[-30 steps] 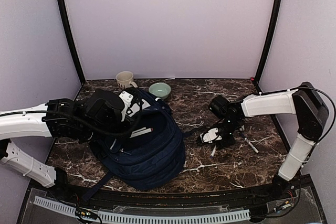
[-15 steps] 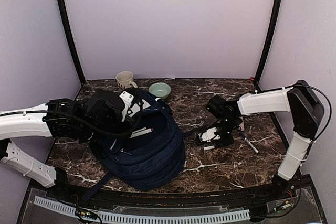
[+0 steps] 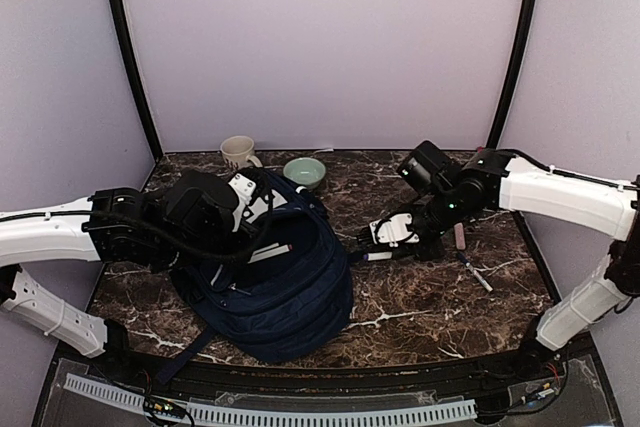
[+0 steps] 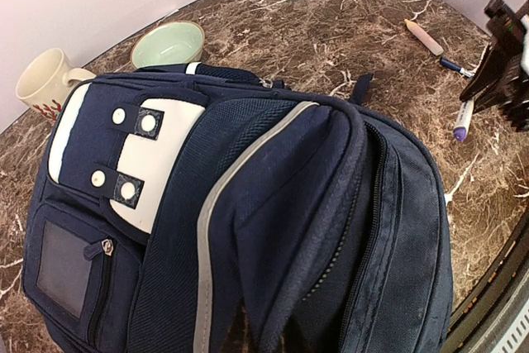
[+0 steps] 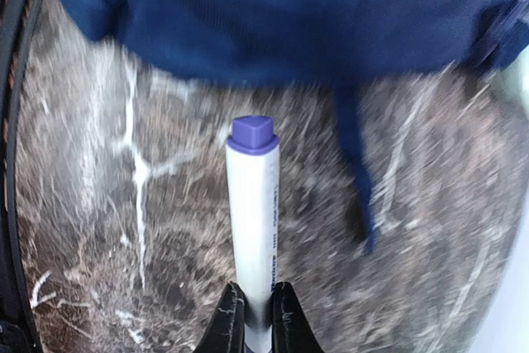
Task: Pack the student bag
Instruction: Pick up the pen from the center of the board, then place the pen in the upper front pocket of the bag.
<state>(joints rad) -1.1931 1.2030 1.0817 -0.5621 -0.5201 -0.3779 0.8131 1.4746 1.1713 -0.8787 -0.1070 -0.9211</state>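
— White marker (image 5: 252, 204), purple-capped, sits pinched in the right gripper (image 5: 254, 299) over the brown marble table (image 3: 430, 307), with lilac walls around.
— And the left gripper (image 3: 250, 209)?
— It's clenched by the student bag (image 3: 285, 292); a grip can't be told. The bag lies left of centre, front up, long axis from the bowl (image 3: 304, 171) to the near edge.

The student bag (image 3: 290, 292) lies front-up on the marble table (image 3: 420, 312), left of centre: bulky navy fabric, white patches (snap studs on them), thin pale stripe.

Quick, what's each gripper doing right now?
Left gripper: closed, against the student bag; whether it pinches fabric cannot be told.
Right gripper: closed on a purple-capped white marker.
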